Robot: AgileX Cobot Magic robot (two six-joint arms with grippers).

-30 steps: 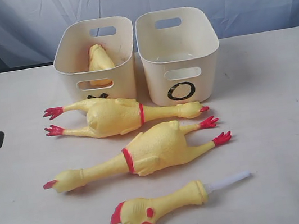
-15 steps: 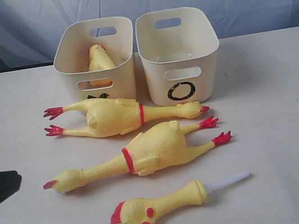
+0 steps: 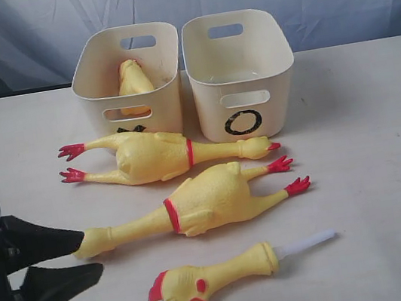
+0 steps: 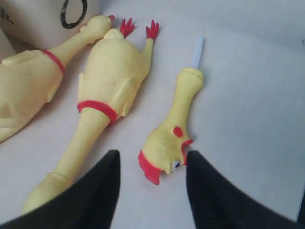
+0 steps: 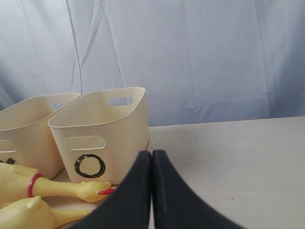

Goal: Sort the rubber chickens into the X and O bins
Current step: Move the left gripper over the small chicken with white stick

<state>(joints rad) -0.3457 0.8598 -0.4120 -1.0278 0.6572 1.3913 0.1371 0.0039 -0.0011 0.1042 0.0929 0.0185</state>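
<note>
Four yellow rubber chickens show in the exterior view, the two large ones with red feet and neck bands. One small chicken [image 3: 133, 81] stands inside the cream plastic X bin [image 3: 93, 99], just beside the matching cream O bin [image 3: 272, 97]. Directly in front of the O bin lies a large chicken [image 3: 152, 156], its beak near the black O. A second large chicken [image 3: 208, 199] lies just beyond it, farther from the O bin. Farthest from that bin is the small chicken ending in a white tube [image 3: 212, 274]. Your left gripper [image 3: 87, 254] hangs over the pale counter [image 3: 392, 204], well apart from the O bin. Its black fingers [image 3: 47, 242] are spread, and one tip hides the second large chicken's beak.

From the left wrist view, the spread fingers frame the tube chicken's red-combed head, while one finger overlaps the second large chicken's head. You cannot tell whether it touches.

From the right wrist view, your right gripper [image 5: 151, 155] has its fingers pressed together on nothing, pointing toward the O bin.

Watch the height. If you close here, the fingers will shut on air, well above the small chicken. Lower down, the soft rubber head could squash and pop out of a shallow pinch. You would then drop it short of the O bin or the X bin.
</note>
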